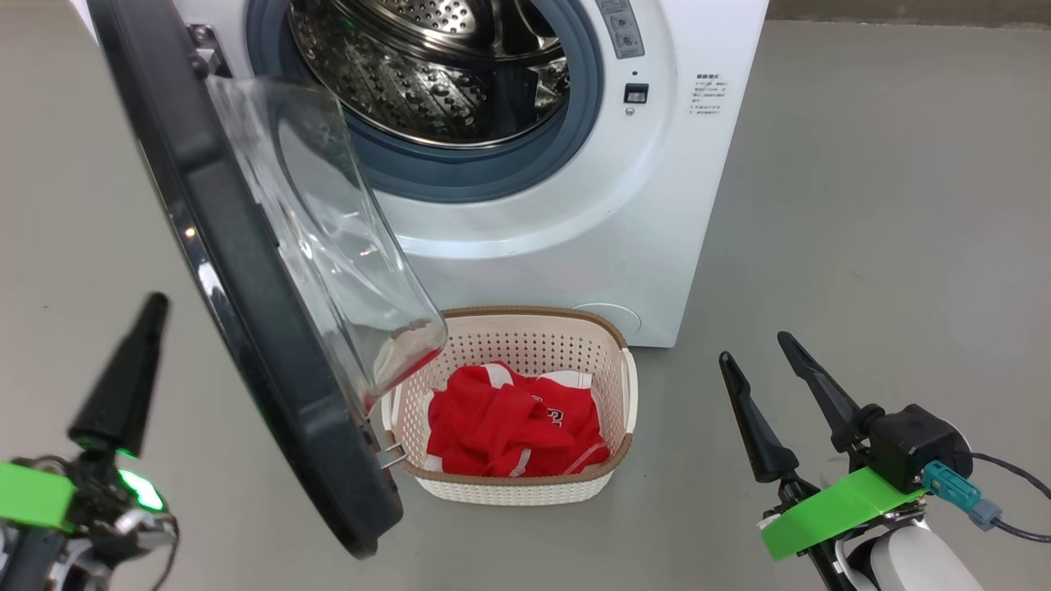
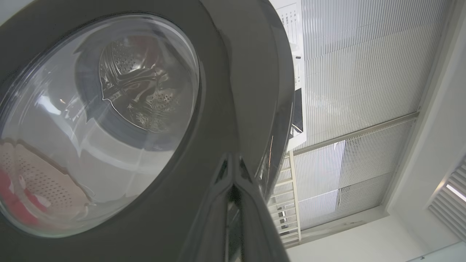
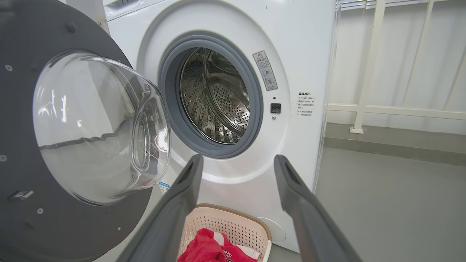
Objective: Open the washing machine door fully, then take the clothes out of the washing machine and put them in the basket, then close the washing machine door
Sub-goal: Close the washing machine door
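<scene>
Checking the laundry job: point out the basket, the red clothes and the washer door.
basket (image 1: 525, 491), head view, on its front wall.
red clothes (image 1: 501, 427), head view, middle of the pile.
washer door (image 1: 263, 345), head view, on its black rim.

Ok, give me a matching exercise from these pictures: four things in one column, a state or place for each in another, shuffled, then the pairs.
Things:
1. door
2. drum
3. clothes
4. right gripper

States or places:
A. in the basket
B. fingers apart
C. swung open
D. no clothes visible inside

Pairs: 1-C, 2-D, 3-A, 4-B
</scene>
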Controlling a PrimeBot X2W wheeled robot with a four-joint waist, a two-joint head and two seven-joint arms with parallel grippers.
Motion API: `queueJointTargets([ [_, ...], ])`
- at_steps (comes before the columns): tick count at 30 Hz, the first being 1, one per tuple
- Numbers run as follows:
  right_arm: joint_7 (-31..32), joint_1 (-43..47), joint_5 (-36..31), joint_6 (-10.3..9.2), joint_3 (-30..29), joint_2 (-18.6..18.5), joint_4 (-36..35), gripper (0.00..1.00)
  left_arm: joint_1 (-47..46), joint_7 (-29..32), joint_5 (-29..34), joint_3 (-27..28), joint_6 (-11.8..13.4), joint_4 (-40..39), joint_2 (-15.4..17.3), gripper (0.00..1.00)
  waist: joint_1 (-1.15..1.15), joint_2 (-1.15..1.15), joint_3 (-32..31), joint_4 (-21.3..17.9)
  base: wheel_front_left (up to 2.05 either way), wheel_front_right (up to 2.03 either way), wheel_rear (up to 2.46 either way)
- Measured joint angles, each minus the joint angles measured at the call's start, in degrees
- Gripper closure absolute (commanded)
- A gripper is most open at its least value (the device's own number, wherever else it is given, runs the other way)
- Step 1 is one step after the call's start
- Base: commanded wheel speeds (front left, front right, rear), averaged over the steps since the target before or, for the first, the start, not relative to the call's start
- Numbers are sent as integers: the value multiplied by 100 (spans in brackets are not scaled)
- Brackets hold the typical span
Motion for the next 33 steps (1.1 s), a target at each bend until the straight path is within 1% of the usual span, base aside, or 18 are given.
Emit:
queueJointTargets([
  [6,0,0,0,0,19,1,-2,0,86,78,19,-137,129,-143,-2,100,0,0,33,-35,0,0,0],
  [18,0,-13,157,0,53,2,-11,0,60,68,5,-334,130,-53,-13,100,0,0,255,-243,0,0,0],
  [30,0,-70,163,0,24,12,-34,0,-300,-226,9,-742,-99,191,-53,100,0,0,494,-600,0,0,0],
  [32,0,-85,163,0,20,29,-43,0,-396,-278,10,-782,-186,264,-56,100,0,0,528,-662,0,0,0],
  [33,0,-108,163,0,19,34,-43,0,-452,-312,10,-806,-189,301,-62,100,0,0,545,-691,0,0,0],
])
